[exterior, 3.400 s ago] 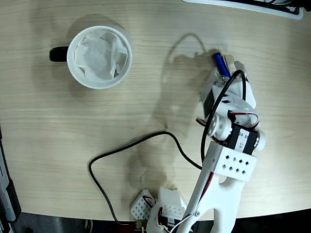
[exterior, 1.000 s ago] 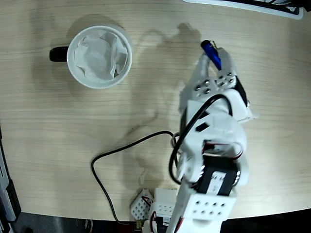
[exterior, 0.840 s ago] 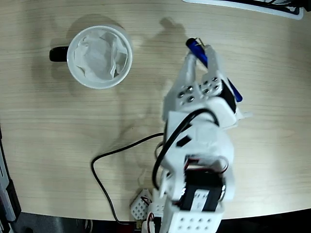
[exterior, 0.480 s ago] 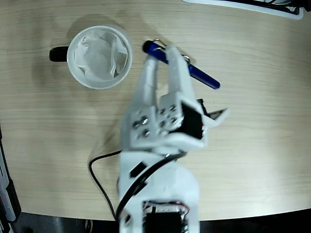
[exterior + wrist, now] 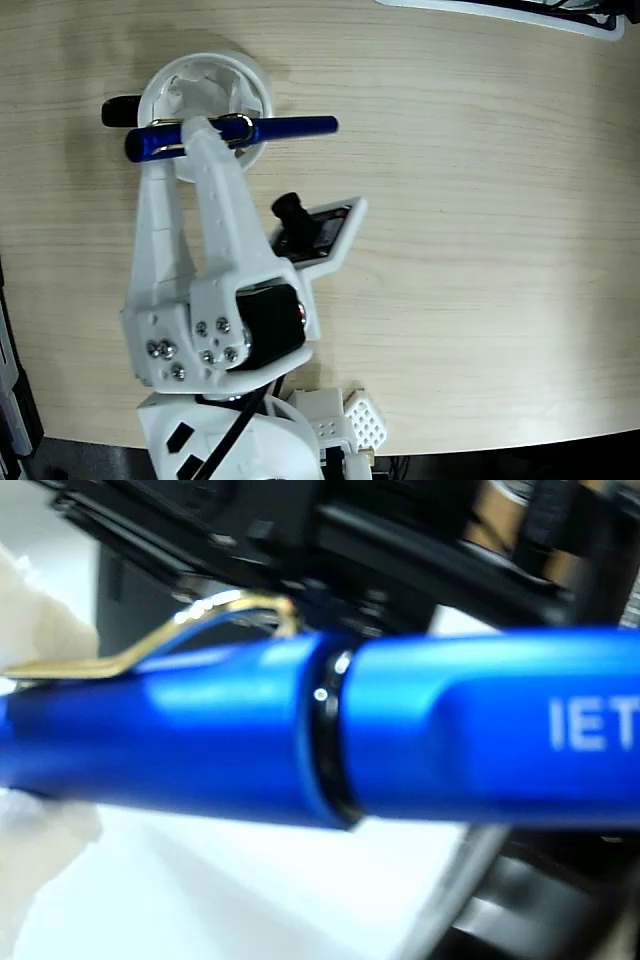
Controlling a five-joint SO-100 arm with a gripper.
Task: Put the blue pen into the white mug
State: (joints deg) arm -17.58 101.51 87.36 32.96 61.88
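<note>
The blue pen point(image 5: 290, 127) lies level, held crosswise above the white mug point(image 5: 170, 85), its ends sticking out past the mug's rim on both sides. My gripper point(image 5: 195, 135) is shut on the blue pen near its clip, directly over the mug's opening. The mug's black handle point(image 5: 120, 110) points left. White tissue shows inside the mug, partly hidden by the pen and my fingers. In the wrist view the blue pen point(image 5: 300, 735) fills the frame, with its clip point(image 5: 150, 645) on top and my white fingertips point(image 5: 40, 620) at the left.
My white arm point(image 5: 215, 300) covers the lower left of the wooden table point(image 5: 480, 250). The wrist camera point(image 5: 300, 225) juts out to the right of the arm. A dark object edge lies along the top right.
My gripper has swung left with the blue pen, from right of the mug to over its opening. The pen has turned from slanted to level.
</note>
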